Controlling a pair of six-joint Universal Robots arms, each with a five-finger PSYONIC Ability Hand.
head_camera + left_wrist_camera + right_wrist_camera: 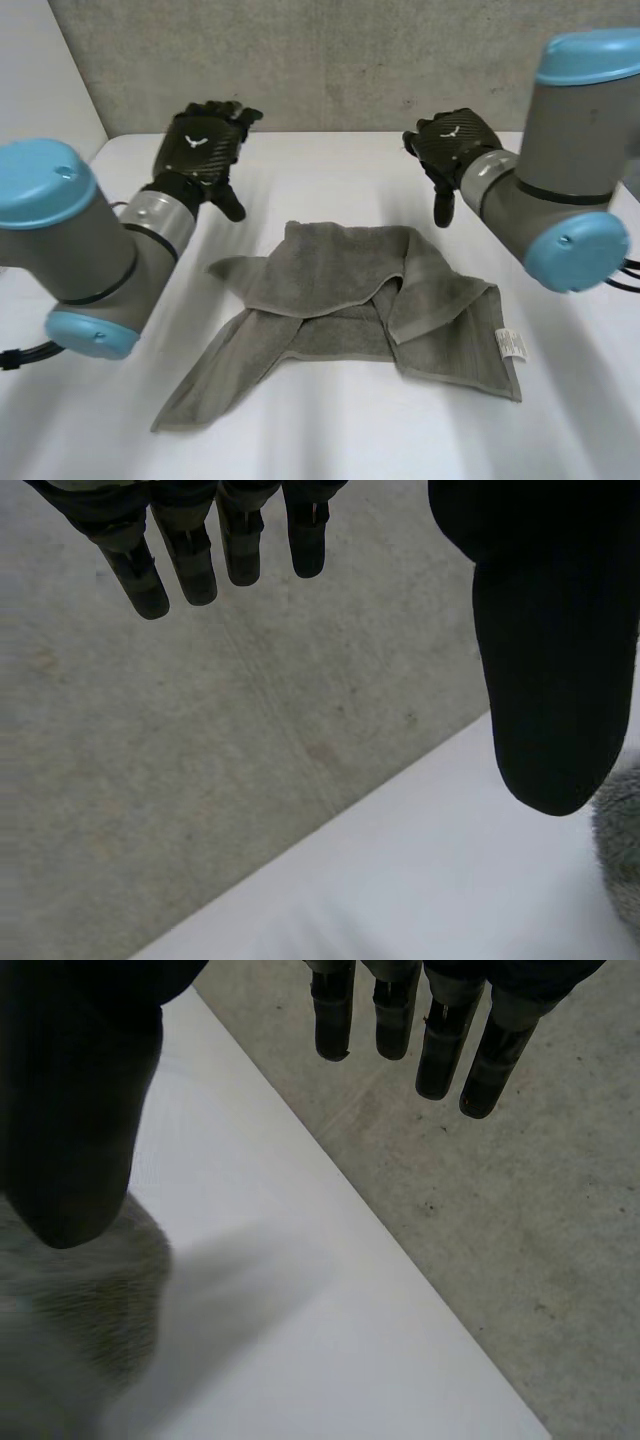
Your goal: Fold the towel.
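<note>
Looking down from the head camera, I have a plain white worktop that runs back to a rough grey concrete wall. A grey terry towel lies crumpled in the middle of the worktop, between the two arms and nearer the camera than both hands. Its left part trails out in a long strip to a near corner. Its right part is lapped over itself, and a small white care label sits at its right edge. The left robot hand and the right robot hand hang over the worktop's far side, clear of the towel. Each has its fingers straight, apart from the thumb, holding nothing.
</note>
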